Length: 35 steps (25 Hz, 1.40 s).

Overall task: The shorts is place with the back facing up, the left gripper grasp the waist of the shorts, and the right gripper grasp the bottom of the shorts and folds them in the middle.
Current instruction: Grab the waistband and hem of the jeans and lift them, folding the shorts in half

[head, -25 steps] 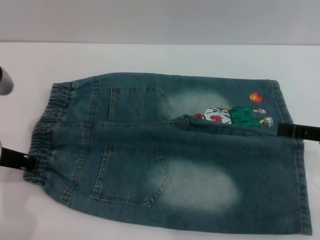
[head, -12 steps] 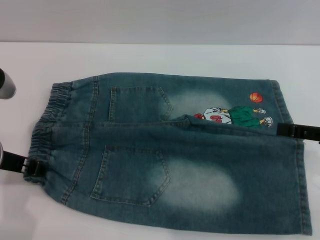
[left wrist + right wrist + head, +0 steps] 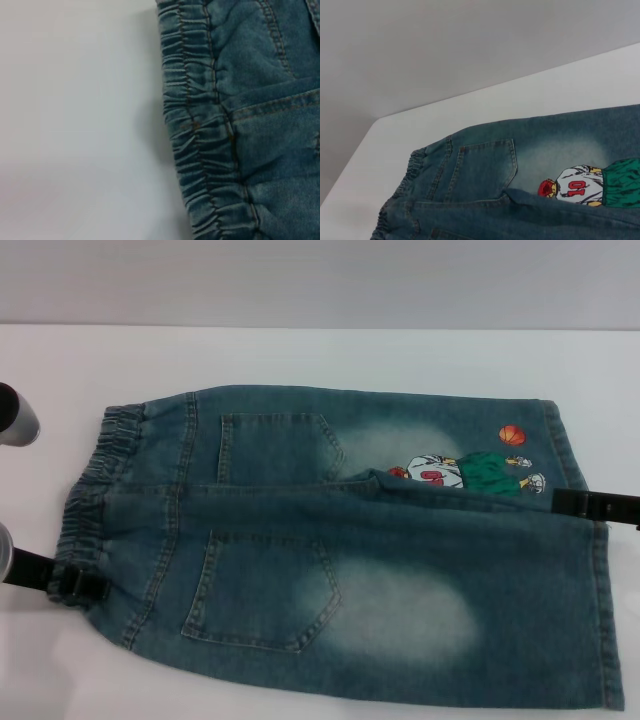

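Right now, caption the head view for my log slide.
Denim shorts back-up on white table; left gripper at elastic waistband, right gripper at hem.

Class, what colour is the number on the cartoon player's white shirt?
Red, a "10" on the cartoon player patch; clearest in the right wrist view.

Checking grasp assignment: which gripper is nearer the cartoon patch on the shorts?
Right. The right gripper sits at the leg hems, just beside the cartoon patch. The left gripper is at the ruffled waistband, at the opposite end of the shorts.
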Motion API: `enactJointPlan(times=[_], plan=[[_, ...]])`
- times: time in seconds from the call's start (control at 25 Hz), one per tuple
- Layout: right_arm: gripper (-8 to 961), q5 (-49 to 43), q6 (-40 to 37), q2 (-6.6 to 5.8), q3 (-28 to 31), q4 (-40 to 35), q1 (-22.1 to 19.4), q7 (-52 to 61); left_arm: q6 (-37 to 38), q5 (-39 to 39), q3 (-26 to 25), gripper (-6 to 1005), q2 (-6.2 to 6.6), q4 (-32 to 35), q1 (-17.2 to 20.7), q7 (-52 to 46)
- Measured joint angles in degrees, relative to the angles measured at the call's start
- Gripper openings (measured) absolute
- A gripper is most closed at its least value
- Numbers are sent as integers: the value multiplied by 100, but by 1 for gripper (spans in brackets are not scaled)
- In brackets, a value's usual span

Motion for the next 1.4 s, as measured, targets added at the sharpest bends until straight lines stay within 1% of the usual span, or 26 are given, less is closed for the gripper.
enactJointPlan(times=[0.2, 1.4], plan=[[734, 0, 2, 0, 0, -4, 9, 0, 38, -11, 37, 868, -7, 67, -38, 0], [735, 0, 25, 0, 0, -33, 15, 0, -2, -26, 120, 860, -9, 322, -226, -3]])
